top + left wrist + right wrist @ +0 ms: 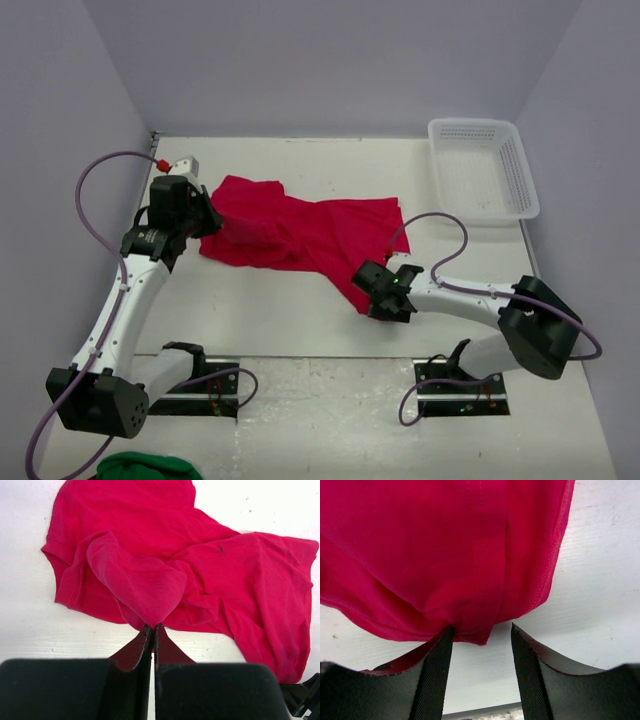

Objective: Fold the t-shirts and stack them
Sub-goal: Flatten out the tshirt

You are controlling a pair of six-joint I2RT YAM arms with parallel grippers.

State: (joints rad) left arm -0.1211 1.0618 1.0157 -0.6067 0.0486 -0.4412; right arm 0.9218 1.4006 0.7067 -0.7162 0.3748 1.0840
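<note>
Left claw [152, 627] pinches the t-shirt [150, 540]; right claw [481, 630] stands open at its hem.
Soft, light cloth, I judge; I would take the hem corner.

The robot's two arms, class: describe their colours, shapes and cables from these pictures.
The left arm and right arm have white tube links with chunky black joints. A looping purple cable runs along each. The left gripper and right gripper have black, wedge-shaped fingers.

One red t-shirt [300, 235], one white mesh basket [485, 170], one green cloth [148, 466] and two arms [130, 290] [470, 297].
</note>
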